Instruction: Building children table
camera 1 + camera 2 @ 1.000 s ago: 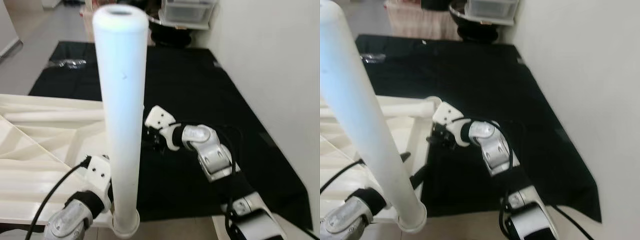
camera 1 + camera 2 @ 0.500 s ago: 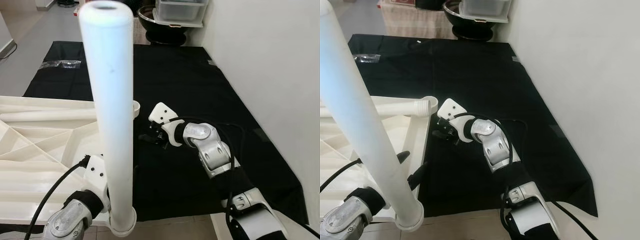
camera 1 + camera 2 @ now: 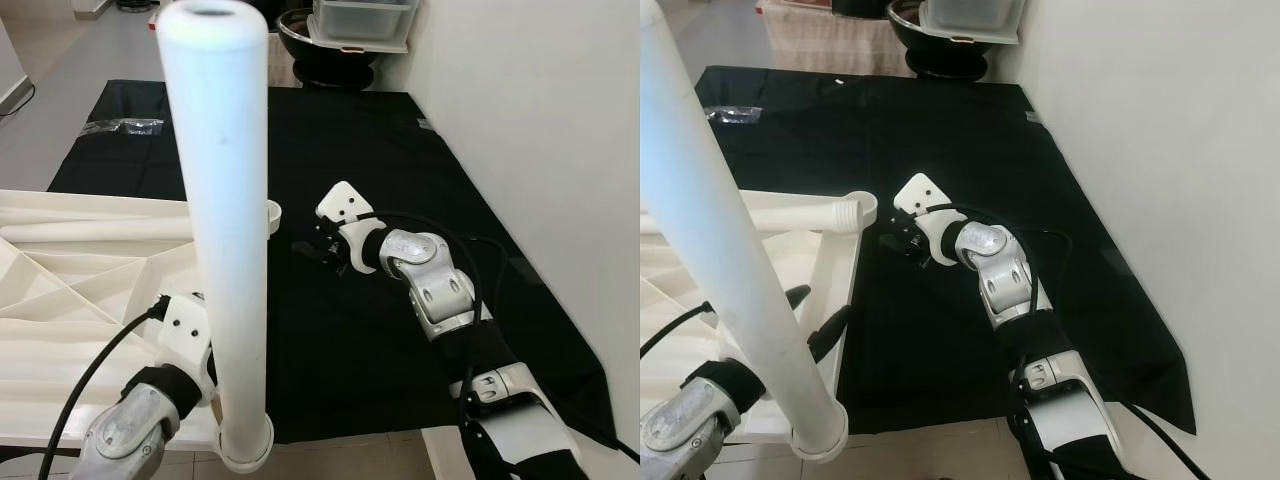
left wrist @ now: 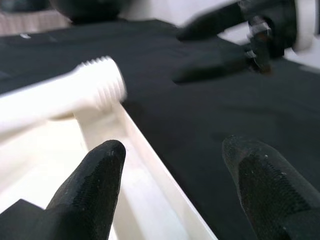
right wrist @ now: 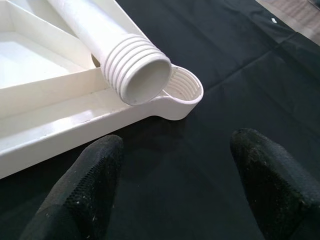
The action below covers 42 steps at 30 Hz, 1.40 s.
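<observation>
One leg stands screwed upright in the overturned tabletop; a second, loose leg lies beside the empty corner socket; right gripper, fingers apart, faces it and probably must grasp it; left gripper hangs open.

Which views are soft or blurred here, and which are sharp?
Left wrist view: soft beyond its own fairly sharp fingers, right gripper smeared, threaded leg fuzzy. Right wrist view: leg threads crisp, near fingertips slightly soft. Eye views: sharp, evenly lit, upright leg somewhat washed out.

Black tablecloth; clear storage box on dark bowl against white wall.
</observation>
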{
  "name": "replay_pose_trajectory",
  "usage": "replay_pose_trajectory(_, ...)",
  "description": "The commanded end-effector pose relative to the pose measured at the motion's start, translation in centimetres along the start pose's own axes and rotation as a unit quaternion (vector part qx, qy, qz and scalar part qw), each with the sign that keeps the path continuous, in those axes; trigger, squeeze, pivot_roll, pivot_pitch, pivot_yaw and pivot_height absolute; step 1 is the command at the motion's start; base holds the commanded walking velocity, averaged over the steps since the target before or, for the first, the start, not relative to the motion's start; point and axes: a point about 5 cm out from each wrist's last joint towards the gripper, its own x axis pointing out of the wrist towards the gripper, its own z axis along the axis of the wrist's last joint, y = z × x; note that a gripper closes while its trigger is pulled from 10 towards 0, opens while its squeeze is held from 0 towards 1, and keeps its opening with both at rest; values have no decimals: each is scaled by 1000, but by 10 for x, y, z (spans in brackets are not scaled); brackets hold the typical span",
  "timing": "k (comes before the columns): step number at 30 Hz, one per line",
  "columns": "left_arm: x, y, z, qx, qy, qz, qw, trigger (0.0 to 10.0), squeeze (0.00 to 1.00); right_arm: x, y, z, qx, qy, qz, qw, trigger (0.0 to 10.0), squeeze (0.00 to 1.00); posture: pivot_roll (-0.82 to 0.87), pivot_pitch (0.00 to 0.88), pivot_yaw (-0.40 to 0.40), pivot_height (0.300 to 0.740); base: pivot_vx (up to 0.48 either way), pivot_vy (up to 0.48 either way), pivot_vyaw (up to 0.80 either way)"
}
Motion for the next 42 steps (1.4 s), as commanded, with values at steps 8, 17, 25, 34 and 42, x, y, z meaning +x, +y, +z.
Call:
replay_pose_trajectory(8,-3,31,-1,19,-4,123,992,10000,0,-4,-1,-12,22,4,-12,1000,10000,0,27,104,-116,740,0,0,0)
replay_pose_trajectory(17,-9,35,-17,10,25,151,988,10000,0,-19,-14,-29,47,10,-71,996,10000,0,23,95,-110,740,0,0,0)
replay_pose_trajectory(25,-10,31,-25,11,46,151,987,10000,0,-33,-20,-40,87,-8,-117,989,10000,0,16,91,-100,740,0,0,0)
replay_pose_trajectory(34,-6,40,-24,38,58,182,981,10000,0,-52,-17,-48,179,-68,-189,963,10000,0,9,90,-85,740,0,0,0)
replay_pose_trajectory(42,-2,45,-21,49,59,194,978,10000,0,-59,-1,-62,208,-62,-209,953,10000,0,2,87,-71,740,0,0,0)
